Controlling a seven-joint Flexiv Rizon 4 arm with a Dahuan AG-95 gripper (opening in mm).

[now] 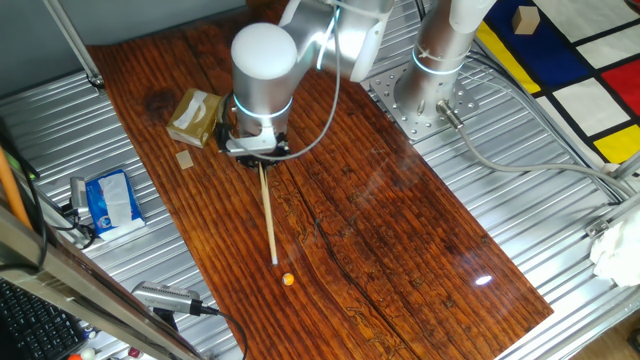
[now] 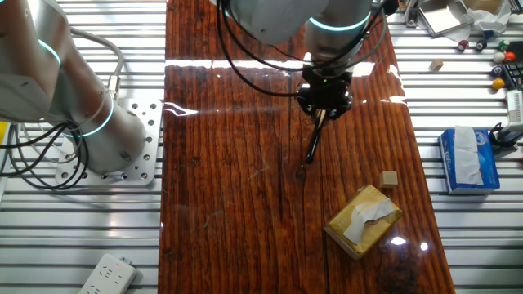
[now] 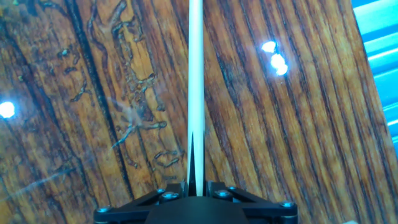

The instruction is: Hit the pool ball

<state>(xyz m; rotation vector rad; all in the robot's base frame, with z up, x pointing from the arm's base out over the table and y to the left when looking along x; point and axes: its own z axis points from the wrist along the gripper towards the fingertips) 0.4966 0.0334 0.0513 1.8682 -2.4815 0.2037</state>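
The pool ball (image 1: 288, 280) is a tiny orange-yellow ball on the wooden table (image 1: 400, 220), just past the tip of a thin pale stick (image 1: 268, 215). My gripper (image 1: 262, 150) is shut on the stick's upper end, and the stick slants down toward the ball with a small gap between tip and ball. In the other fixed view the gripper (image 2: 324, 106) holds the stick (image 2: 313, 143) pointing toward the table; the ball is hidden there. In the hand view the stick (image 3: 195, 81) runs straight up from between the fingers (image 3: 171, 190); the ball is out of view.
A tan tissue box (image 1: 195, 117) and a small tan wooden cube (image 1: 184, 160) lie left of the gripper. A blue tissue pack (image 1: 110, 200) lies on the metal bench. The arm's base (image 1: 430, 85) stands at the far right edge of the table.
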